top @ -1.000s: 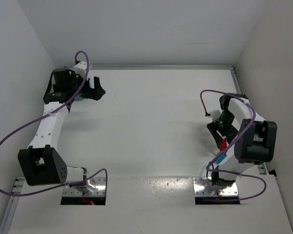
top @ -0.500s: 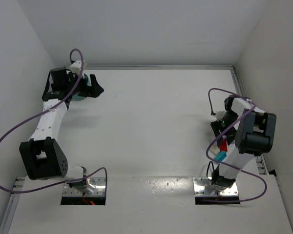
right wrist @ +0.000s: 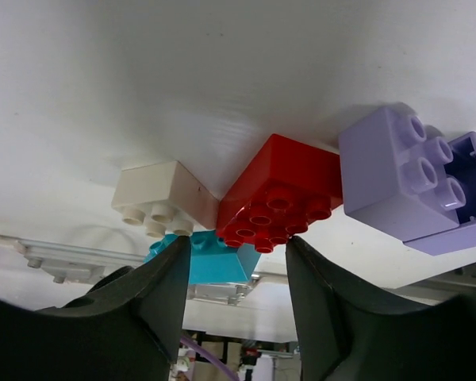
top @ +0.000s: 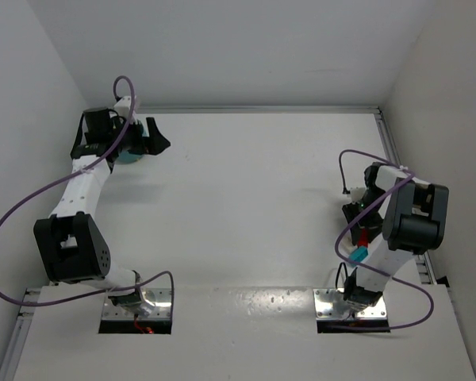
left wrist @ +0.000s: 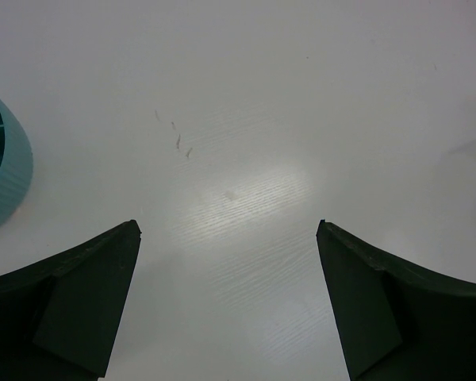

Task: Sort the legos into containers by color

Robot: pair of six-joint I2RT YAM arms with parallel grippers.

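Since the right arm [top: 412,222] came down over the last second, your right gripper [right wrist: 236,240] straddles the red lego [right wrist: 282,194], jaws narrowing; can't tell if it's clamped. White lego [right wrist: 159,190], cyan lego [right wrist: 214,262], purple lego [right wrist: 393,178] sit just beside it. Left gripper [left wrist: 228,226] stays spread wide, empty, by the bowl [left wrist: 4,178], well apart from the red lego.

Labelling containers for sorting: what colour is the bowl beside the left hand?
Teal-blue; the bowl shows best in the left wrist view.

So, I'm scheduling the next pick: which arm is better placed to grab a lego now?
Right. The right jaws stand apart at the red brick, the cyan brick beside it. The left jaws hang wide open over the table by the teal bowl, with no brick in that view.
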